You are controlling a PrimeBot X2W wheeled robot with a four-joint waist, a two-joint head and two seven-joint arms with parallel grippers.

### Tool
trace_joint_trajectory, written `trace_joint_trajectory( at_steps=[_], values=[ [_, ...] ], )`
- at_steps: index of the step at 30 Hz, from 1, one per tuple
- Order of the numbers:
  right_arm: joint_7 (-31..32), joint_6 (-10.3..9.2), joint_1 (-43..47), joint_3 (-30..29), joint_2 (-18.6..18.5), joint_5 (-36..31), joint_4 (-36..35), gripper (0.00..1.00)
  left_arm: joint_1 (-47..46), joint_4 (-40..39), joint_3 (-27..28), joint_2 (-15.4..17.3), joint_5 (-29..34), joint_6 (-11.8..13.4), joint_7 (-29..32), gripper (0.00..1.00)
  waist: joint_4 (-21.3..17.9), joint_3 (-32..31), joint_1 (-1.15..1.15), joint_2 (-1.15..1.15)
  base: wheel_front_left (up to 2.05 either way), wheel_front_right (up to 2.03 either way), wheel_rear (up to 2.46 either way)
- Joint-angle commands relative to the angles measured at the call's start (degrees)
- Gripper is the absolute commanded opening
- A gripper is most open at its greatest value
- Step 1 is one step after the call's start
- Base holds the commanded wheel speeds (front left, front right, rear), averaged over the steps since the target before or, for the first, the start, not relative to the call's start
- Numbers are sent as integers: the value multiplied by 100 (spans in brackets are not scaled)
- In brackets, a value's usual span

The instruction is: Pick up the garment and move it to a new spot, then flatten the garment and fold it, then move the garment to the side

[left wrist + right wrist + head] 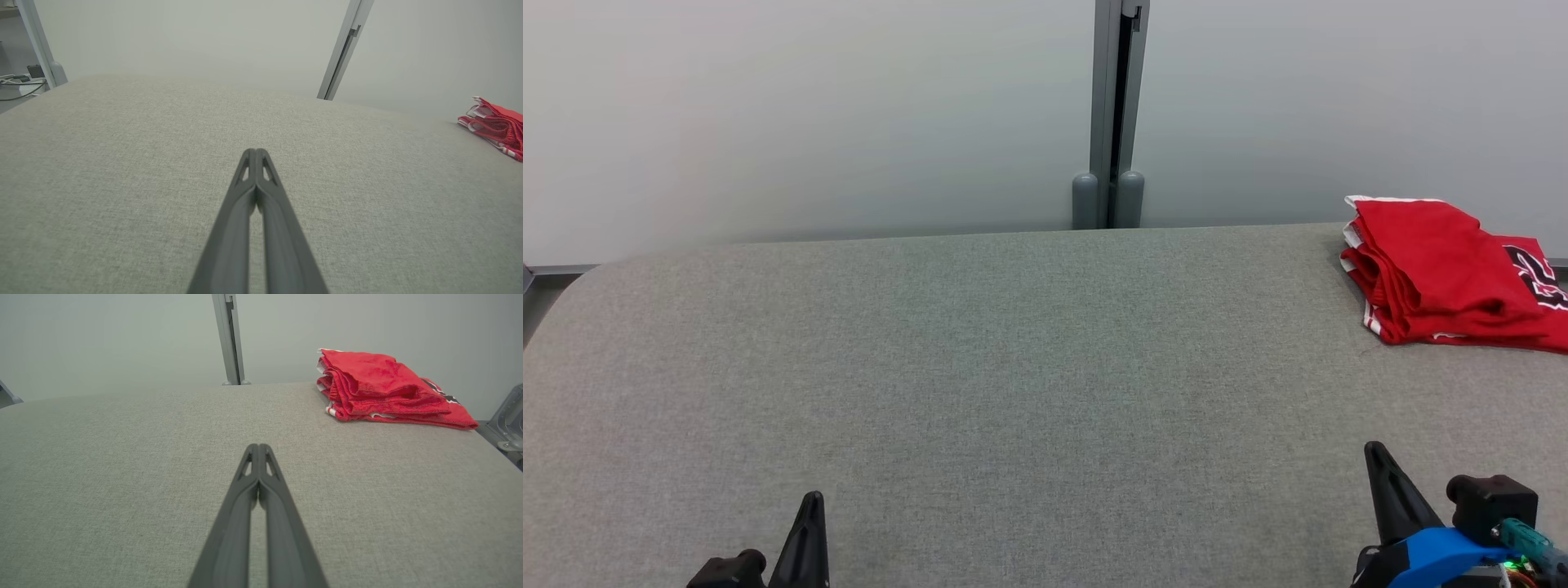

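Left gripper [255,152]: fingers pressed together, nothing held; it hung over the bare surface, nearer than the post [1115,114] and to its left.
Right gripper [258,447]: likewise closed and empty; nearer than the post, to its right.
Garment [380,388]: red, lay folded in layers on the table [1013,367], well right of the post, apart from both grippers.
Progress: folding and setting aside judged done; nothing evidently left.
Count: two grippers, one garment, one table, one post.
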Motion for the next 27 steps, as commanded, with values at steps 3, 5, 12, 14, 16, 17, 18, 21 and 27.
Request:
trace_joint_trajectory(
  at_steps=[3, 5, 12, 14, 16, 17, 18, 21, 27],
  values=[
    [84, 0, -106, -58, -10, 440, 22, 0, -97, -59, 92, -9, -390, -19, 129, 0, 0, 4, 0, 0, 0, 0, 0],
    [106, 0, -126, -57, -11, 681, 30, 0, -124, -80, 128, -18, -596, -28, 188, 0, -1, 7, 0, 0, 0, 0, 0],
    [150, 0, -172, -30, -15, 1475, 32, 0, -209, -157, 235, -50, -1281, -59, 371, 0, -2, 16, 0, 0, 0, 0, 0],
    [163, 0, -187, -24, -16, 1688, 36, 0, -234, -177, 266, -58, -1466, -68, 421, 0, -2, 18, 0, 0, 0, 0, 0],
    [177, 0, -203, -21, -17, 1897, 40, 0, -258, -196, 295, -66, -1648, -77, 471, 0, -3, 21, 0, 0, 0, 0, 0],
    [186, 0, -212, -20, -17, 1999, 43, 0, -269, -206, 310, -70, -1737, -81, 496, 0, -3, 22, 0, 0, 0, 0, 0],
    [194, 0, -221, -20, -18, 2101, 46, 0, -280, -215, 324, -75, -1824, -85, 519, 0, -3, 23, 0, 0, 0, 0, 0],
    [219, 0, -243, -18, -20, 2397, 57, 0, -311, -241, 364, -87, -2084, -98, 591, 0, -3, 27, 0, 0, 0, 0, 0],
    [266, 0, -296, -19, -23, 2960, 80, 0, -381, -290, 448, -111, -2576, -119, 726, 0, -4, 35, 0, 0, 0, 0, 0]
  ],
)
